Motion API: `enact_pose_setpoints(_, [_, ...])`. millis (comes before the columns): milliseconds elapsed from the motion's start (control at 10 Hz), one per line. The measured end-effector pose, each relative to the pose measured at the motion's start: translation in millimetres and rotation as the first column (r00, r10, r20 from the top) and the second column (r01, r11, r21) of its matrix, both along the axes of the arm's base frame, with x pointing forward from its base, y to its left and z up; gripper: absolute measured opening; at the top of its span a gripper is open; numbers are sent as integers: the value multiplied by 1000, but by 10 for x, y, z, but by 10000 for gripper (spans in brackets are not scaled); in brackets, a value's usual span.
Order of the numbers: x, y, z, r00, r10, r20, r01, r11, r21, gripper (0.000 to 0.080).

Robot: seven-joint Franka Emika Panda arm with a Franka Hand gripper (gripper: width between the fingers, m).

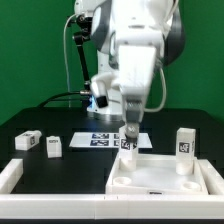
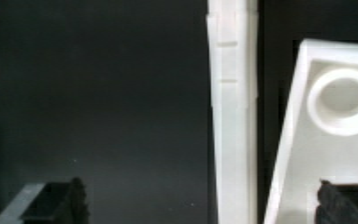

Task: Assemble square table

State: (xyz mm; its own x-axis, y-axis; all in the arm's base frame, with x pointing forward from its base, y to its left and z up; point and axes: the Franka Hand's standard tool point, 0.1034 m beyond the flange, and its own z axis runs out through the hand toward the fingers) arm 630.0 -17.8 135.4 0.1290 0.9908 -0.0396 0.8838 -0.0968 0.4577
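- Exterior view: the black desk (image 1: 60, 168) fills the floor of the scene, and the Panda arm (image 1: 135, 50) reaches down over its middle.
- The square slab (image 1: 165, 180) lies flat, recess up, at the desk's near corner on the exterior view's right. In the wrist view it (image 2: 336, 150) shows a round socket.
- A long white bar (image 2: 234, 110) lies just beside the slab's edge.
- The marker board (image 1: 105, 138) lies flat at mid-desk, behind the slab.
- One leg (image 1: 184, 142) stands upright at the slab's far corner, towards the desk's edge on the exterior view's right.
- Two more legs (image 1: 28, 140) (image 1: 53, 146) sit near the opposite edge, well apart from the slab.
- The gripper (image 1: 128, 140) (image 2: 197, 205) hangs over the slab's near edge. Its fingers (image 2: 51, 203) are spread wide, pinching nothing.
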Motion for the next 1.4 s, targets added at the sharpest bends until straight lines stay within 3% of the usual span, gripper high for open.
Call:
enact_pose_setpoints(100, [-9, -136, 121, 999, -30, 15, 30, 1000, 0, 649])
enact_pose_setpoints(300, [-17, -135, 86, 988, -156, 20, 155, 986, 68, 649])
enact_pose_setpoints(700, [-20, -168, 88, 945, -328, 16, 321, 933, 160, 649])
enact_pose_setpoints(800, [-92, -358, 135, 903, -430, -1, 421, 884, 202, 649])
enact_pose_setpoints(1000, [-271, -777, 206, 824, -564, -50, 559, 796, 230, 649])
enact_pose_setpoints(1200, [-386, -846, 124, 715, -687, -127, 693, 673, 260, 649])
enact_pose_setpoints(1400, [-383, -814, 117, 710, -691, -131, 698, 667, 261, 649])
